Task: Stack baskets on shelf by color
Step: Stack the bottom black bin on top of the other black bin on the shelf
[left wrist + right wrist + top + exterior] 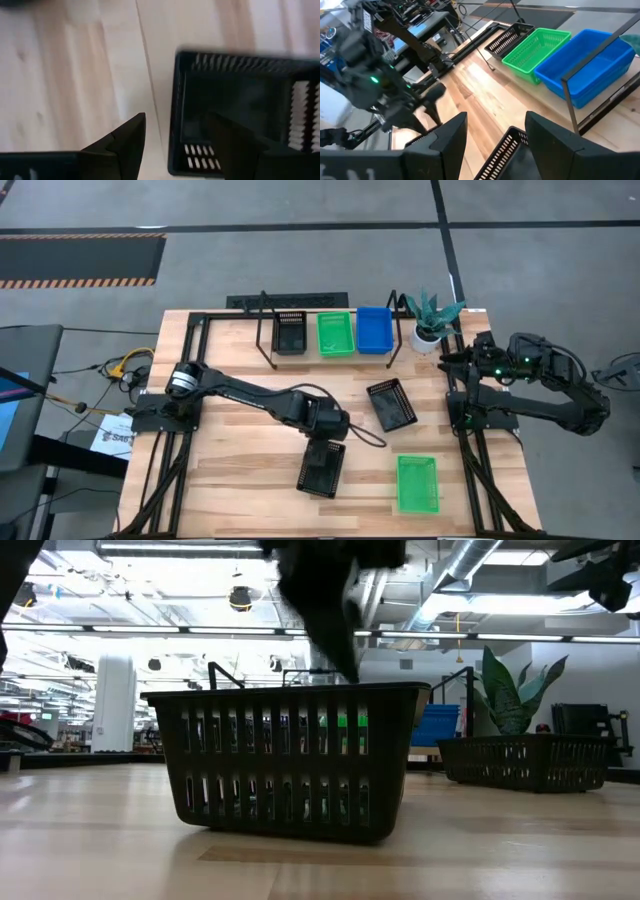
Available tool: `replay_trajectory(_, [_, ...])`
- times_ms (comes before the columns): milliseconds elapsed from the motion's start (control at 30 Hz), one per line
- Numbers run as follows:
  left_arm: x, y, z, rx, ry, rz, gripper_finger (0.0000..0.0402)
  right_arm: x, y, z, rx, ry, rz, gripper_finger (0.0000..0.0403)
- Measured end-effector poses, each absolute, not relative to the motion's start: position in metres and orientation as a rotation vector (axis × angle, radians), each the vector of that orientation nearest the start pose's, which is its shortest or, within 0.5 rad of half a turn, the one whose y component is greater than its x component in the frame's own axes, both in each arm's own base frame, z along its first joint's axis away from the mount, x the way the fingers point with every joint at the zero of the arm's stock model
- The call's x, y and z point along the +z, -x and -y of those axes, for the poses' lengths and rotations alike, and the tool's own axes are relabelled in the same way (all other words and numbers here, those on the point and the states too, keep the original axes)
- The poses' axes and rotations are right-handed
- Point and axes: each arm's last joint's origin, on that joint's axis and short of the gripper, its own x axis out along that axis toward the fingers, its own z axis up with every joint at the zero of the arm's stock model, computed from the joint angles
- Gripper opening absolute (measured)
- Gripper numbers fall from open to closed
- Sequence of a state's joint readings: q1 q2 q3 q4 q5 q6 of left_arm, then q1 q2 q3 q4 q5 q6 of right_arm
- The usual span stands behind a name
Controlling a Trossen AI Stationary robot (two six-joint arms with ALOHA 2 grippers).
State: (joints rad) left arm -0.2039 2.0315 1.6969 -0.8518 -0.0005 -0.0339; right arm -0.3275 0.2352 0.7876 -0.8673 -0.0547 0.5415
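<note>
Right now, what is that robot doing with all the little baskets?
It is sorting baskets onto the shelf by color. The left gripper hangs open over a black basket near the table's front edge, one finger on each side of its wall. Another black basket and a green basket wait on the table. On the shelf sit black, green and blue ones. The right gripper waits open by the plant.

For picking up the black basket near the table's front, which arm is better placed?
Left. The left gripper hangs open right over the wall of the black basket, one finger on each side. The right gripper waits open at the table's right edge, near the plant pot.
</note>
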Motion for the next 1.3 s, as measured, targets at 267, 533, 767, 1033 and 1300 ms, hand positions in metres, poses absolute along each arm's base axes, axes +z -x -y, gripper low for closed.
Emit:
replay_trajectory(267, [0.182,-0.407,0.085,-0.137,-0.086,-1.192,0.0194,0.315,-0.031,0.009,-0.349,-0.593,-0.23,0.0224])
replay_trajectory(533, [0.173,-0.404,0.077,-0.159,-0.065,-1.219,0.0039,0.315,-0.031,0.009,-0.35,-0.601,-0.228,0.0224])
replay_trajectory(767, [0.185,-0.413,0.054,-0.179,-0.023,-1.198,0.0003,0.315,-0.031,0.009,-0.35,-0.602,-0.227,0.0224])
replay_trajectory(1033, [0.247,-0.425,-0.003,-0.151,-0.008,-1.18,0.0,0.315,-0.031,0.009,-0.351,-0.602,-0.226,0.0224])
replay_trajectory(1300, [0.331,-0.414,-0.088,-0.014,-0.037,-1.065,0.0,0.315,-0.031,0.009,-0.351,-0.602,-0.226,0.0224])
